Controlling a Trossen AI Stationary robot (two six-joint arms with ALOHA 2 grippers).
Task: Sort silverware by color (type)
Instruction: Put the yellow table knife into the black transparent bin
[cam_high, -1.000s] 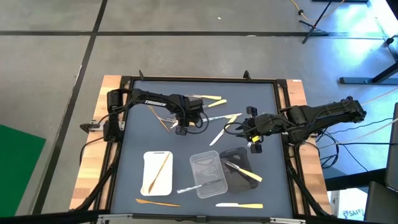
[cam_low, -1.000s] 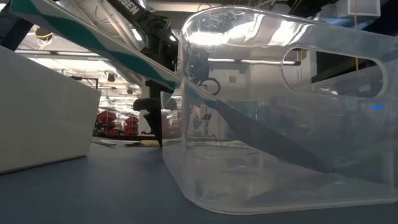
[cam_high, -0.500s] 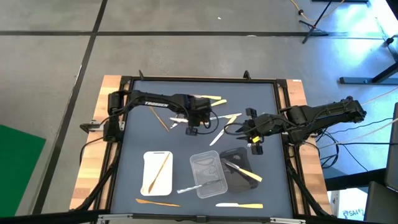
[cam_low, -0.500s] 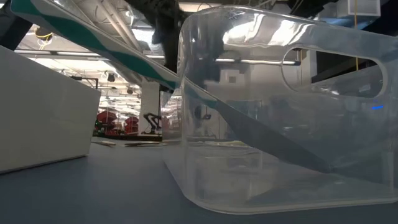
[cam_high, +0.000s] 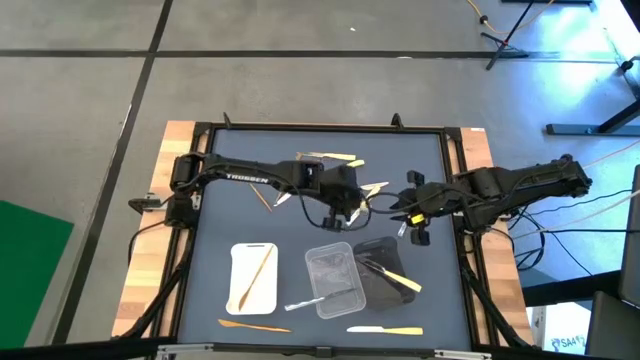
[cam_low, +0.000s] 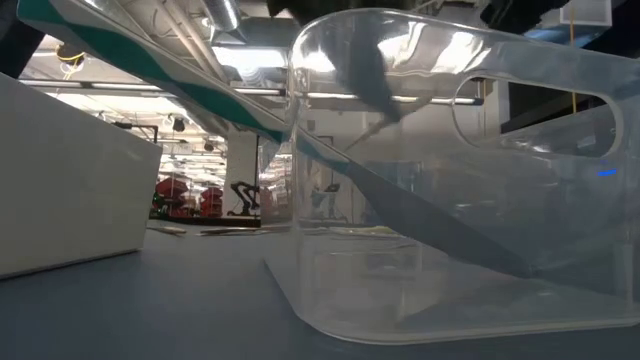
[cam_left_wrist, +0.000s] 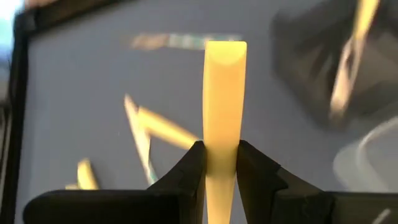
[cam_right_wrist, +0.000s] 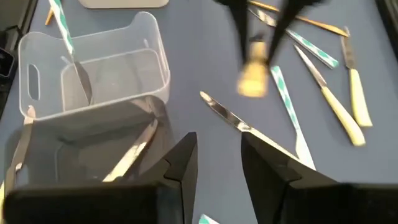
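silverware lies scattered over the grey worktop (cam_high: 210, 250). left pincer (cam_high: 352, 205) sits mid-worktop above the trays, clamped on a pale yellow utensil (cam_left_wrist: 222, 118), both fingers (cam_left_wrist: 189, 168) tight against its flat handle. right pincer (cam_high: 400, 212) is just beside it to the right, fingers spread, holding nothing. clear tray (cam_high: 335, 278) holds a teal-and-white striped-handled knife leaning over its rim. black tray (cam_high: 385, 265) right next to it has a cream-handled knife (cam_high: 390, 275) lying across it. white tray (cam_high: 252, 277) carries one wooden utensil (cam_high: 258, 275). more loose pieces: a cream pair (cam_high: 335, 160) near the far edge, a wooden one (cam_high: 255, 324) and a cream one (cam_high: 385, 330) at the near edge.
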